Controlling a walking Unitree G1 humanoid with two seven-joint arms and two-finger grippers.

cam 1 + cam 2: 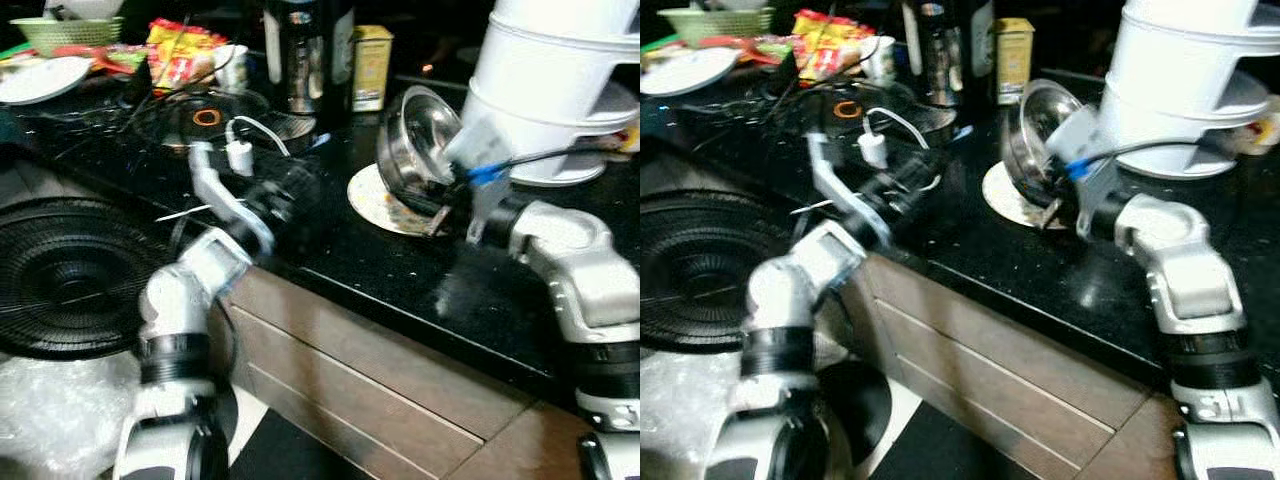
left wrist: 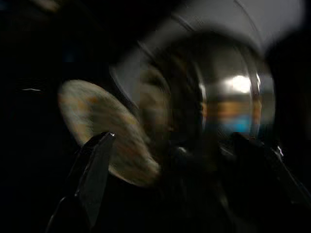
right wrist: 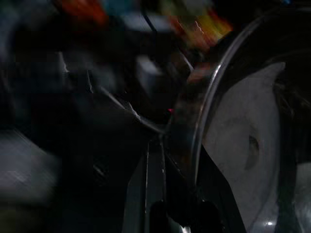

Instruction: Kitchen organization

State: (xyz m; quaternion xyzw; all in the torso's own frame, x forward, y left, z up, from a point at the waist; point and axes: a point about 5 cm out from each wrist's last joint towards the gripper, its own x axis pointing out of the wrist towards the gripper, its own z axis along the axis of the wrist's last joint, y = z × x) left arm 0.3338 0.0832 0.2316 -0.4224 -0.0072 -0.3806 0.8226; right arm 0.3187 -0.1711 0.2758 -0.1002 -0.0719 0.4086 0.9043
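Black stone countertop [image 1: 330, 250] runs across the kitchen, cluttered at the back, and the steel bowl [image 1: 415, 140] serves as landmark. Beyond the bowl and to its right stands a tall white stacked container [image 1: 555, 90]; far to its left, off the counter edge, a round black fan grille [image 1: 70, 275] sits low. Behind the bowl are a dark jar [image 1: 305, 55] and a yellow tin [image 1: 372, 65]. Under the bowl lies a small soiled plate [image 1: 375, 200].

Bowl is tilted up on its edge over the plate, and the right gripper [image 1: 445, 195] is clamped on its lower rim, one finger inside and one outside (the right wrist view shows the rim running between them). Left gripper [image 2: 175, 160] is on the move, left of the bowl, with fingers spread, holding nothing.

Steel like this is stiff, light and probably slick, so a rim pinch may let it swivel; the rim is still the only real hold. Free room lies in front of the bowl toward the counter edge; the white container crowds its right
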